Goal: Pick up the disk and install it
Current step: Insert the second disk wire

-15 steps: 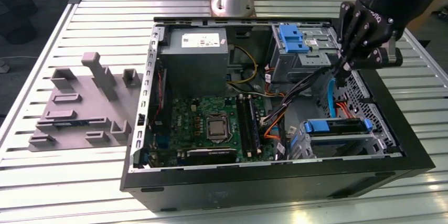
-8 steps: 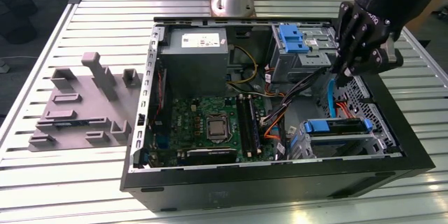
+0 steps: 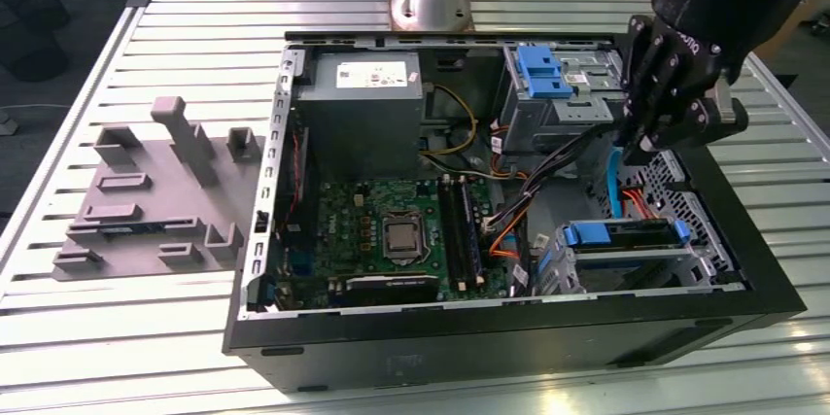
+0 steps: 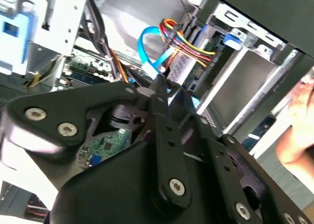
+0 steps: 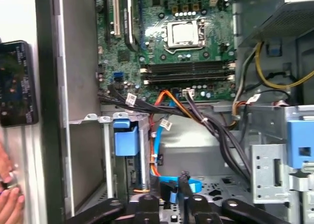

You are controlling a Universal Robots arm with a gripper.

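**Gripper over the drive cage of one open computer case**

One slatted metal desk (image 3: 155, 36) carries one open black computer case (image 3: 519, 337), lying on its side. Beside it, toward the exterior view's left, sits one grey fixture plate (image 3: 143, 201) with several upright blocks.

Inside the case lie one green motherboard (image 3: 389, 230) and one grey power supply box (image 3: 357, 109) with a white label. Two blue brackets show in the exterior view: one upright bracket (image 3: 538, 70) at the far bay, with no drive in it, and one at the near bay, where the disk (image 3: 620, 240) sits in its metal cage, its blue bracket facing up.

One arm reaches in from the exterior view's right. Its gripper (image 3: 644, 148) hangs over the case interior between the two bays, just above a bundle of cables (image 3: 545, 167) and one light-blue data cable (image 3: 605, 182). The fingers (image 5: 184, 182) stand close together, closing on the end of the light-blue data cable, apart from the disk.

One person's hand (image 5: 10, 194) rests on the desk outside the case, near one dark phone (image 5: 17, 84).
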